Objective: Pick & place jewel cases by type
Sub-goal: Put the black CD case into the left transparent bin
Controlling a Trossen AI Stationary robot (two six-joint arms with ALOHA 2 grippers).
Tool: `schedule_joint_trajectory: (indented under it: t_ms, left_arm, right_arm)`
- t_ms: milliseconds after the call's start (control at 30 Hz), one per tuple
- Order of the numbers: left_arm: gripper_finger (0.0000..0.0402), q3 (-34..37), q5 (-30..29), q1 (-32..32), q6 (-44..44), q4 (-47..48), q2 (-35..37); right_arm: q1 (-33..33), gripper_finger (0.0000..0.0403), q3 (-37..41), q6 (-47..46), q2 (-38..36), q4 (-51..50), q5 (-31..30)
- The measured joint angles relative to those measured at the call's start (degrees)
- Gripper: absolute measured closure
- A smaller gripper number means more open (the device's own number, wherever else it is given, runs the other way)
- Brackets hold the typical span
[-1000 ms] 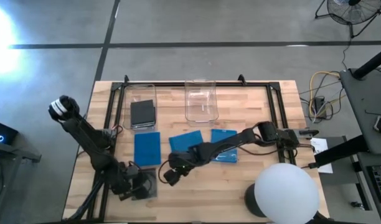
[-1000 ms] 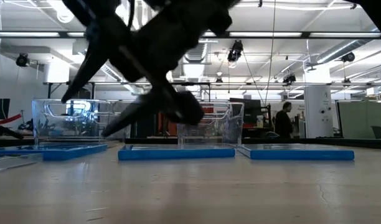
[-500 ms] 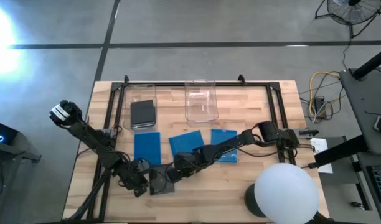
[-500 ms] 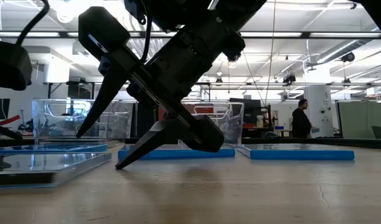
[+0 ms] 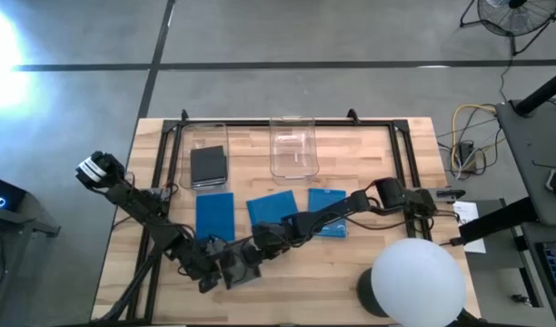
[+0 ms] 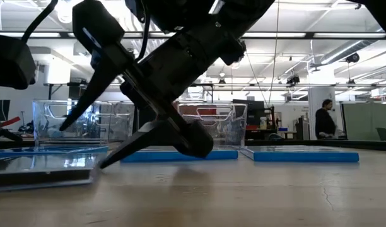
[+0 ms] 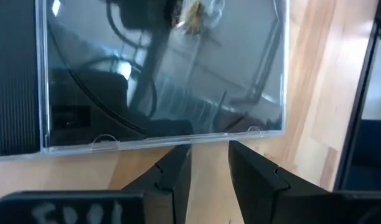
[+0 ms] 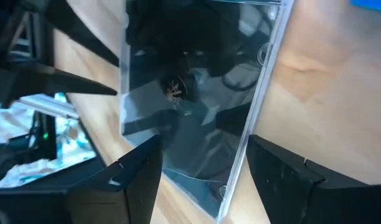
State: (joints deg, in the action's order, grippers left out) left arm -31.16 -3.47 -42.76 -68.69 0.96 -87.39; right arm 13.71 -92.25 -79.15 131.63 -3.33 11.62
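A dark translucent jewel case lies flat on the wood near the table's near edge, also in the low view. My left gripper is at its left side, fingers a narrow gap apart. My right gripper comes from the right, half open. One finger stands over the case and the other low beside it; I cannot tell whether they touch. Three blue cases lie flat mid-table. More dark cases sit in the left bin. My left gripper has both fingertips against the clear-rimmed edge of the dark case, the edge facing the table's left. The fingers come low from the left, pointing right. The case lies flat on the table.
Two clear bins stand at the far side, the left one and an emptier one. A black frame borders the work area. A white globe lamp stands over the near right corner. A person walks in the room behind.
My left gripper has moved toward the table's right, and the dark case has slid along the table to the right ahead of it. My right gripper has come down and toward the case, staying open.
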Motion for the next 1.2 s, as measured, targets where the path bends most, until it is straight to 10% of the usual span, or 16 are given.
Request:
schedule_joint_trajectory:
  t_ms: [700,1000,1200]
  left_arm:
    - [0.0307,1.29,1.21,-0.04,-0.36,-0.5,-0.42]
    - [0.0307,-0.03,0.97,-0.09,-1.7,0.27,-0.44]
    - [0.0307,-0.59,0.47,-0.07,0.2,0.01,-0.44]
  right_arm:
    - [0.14,0.0181,-0.44,5.53,-4.22,9.05,2.59]
    - [0.08,0.0181,-0.34,3.28,-3.72,-12.73,-6.08]
    - [1.3,0.0181,-0.43,3.48,-0.67,-6.27,-7.05]
